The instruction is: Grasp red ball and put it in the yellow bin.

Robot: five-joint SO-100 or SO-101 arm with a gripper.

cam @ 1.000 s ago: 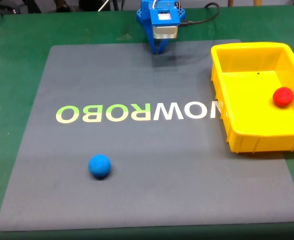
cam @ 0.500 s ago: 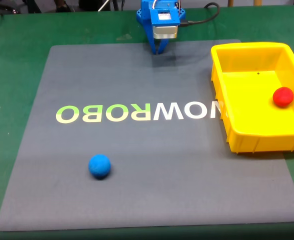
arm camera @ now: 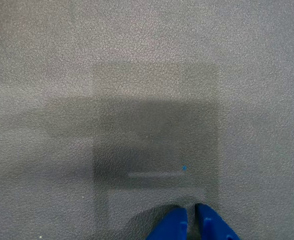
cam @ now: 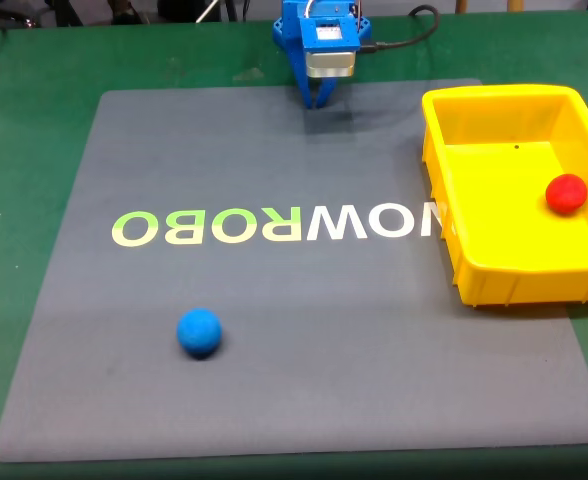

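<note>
The red ball (cam: 566, 193) lies inside the yellow bin (cam: 459, 215), near its right wall, in the fixed view. My blue gripper (cam: 314, 101) hangs at the mat's far edge, well left of the bin, pointing down with its fingers together and nothing between them. In the wrist view the two blue fingertips (arm camera: 174, 225) of the gripper (arm camera: 191, 221) stand nearly touching above bare grey mat.
A blue ball (cam: 199, 332) rests on the grey mat (cam: 274, 300) at the near left. White and yellow lettering (cam: 274, 225) runs across the mat's middle. Green table surface (cam: 24, 150) surrounds the mat. A black cable (cam: 404, 35) trails behind the arm.
</note>
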